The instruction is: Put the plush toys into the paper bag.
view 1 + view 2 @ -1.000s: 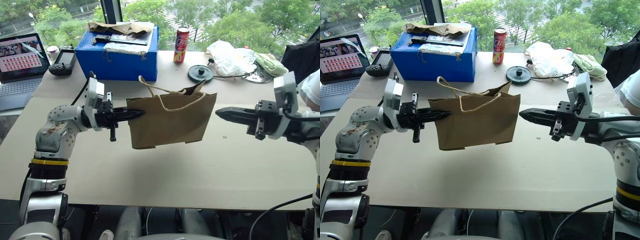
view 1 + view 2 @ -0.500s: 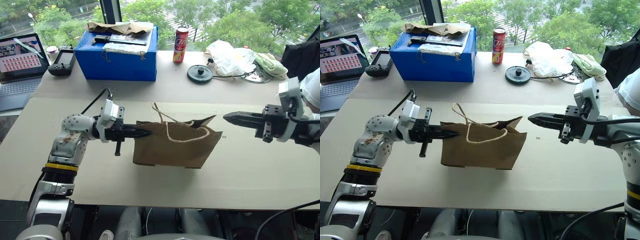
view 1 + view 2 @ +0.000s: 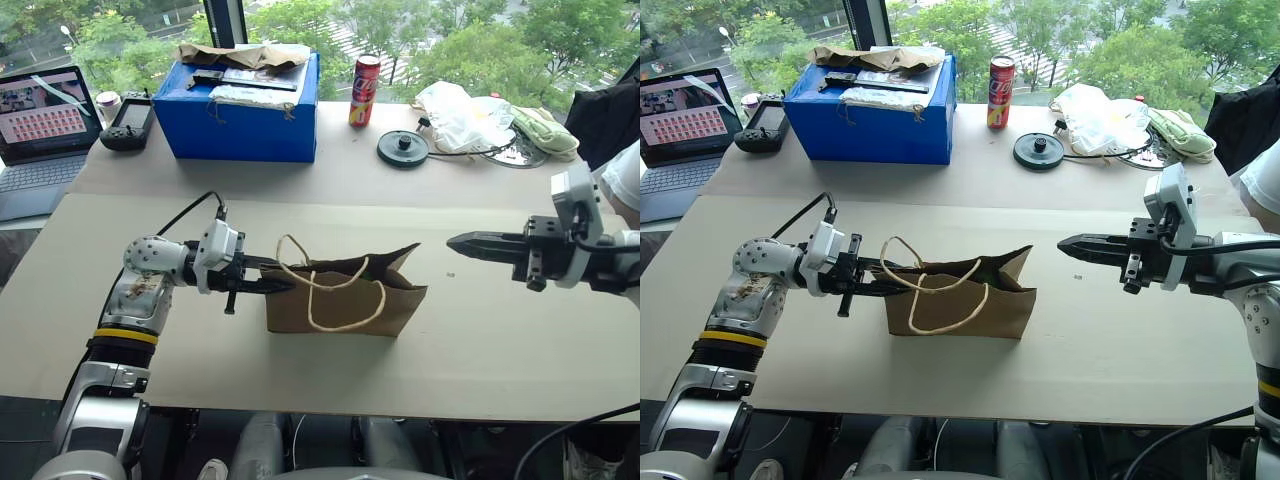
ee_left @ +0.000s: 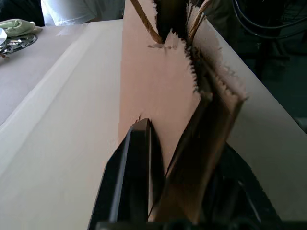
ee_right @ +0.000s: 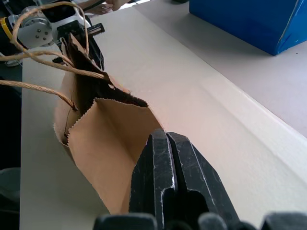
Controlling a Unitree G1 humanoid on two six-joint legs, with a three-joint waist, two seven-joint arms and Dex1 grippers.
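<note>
paper bag (image 3: 345, 300) upright near table (image 3: 500, 370) front edge | left gripper (image 3: 283, 287) fingers straddling bag wall, parted | right gripper (image 3: 455, 242) pressed together, empty, apart from bag

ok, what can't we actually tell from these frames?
- Inside of the paper bag: head views catch just a dark slit at its mouth, right wrist view only shadow, so whether the plush toys are in there can't be told.
- Left claw: the left wrist view has bag paper covering one finger; grip or release unclear.
- Laptop screen: too small to read and cut off by the frame edge.
</note>
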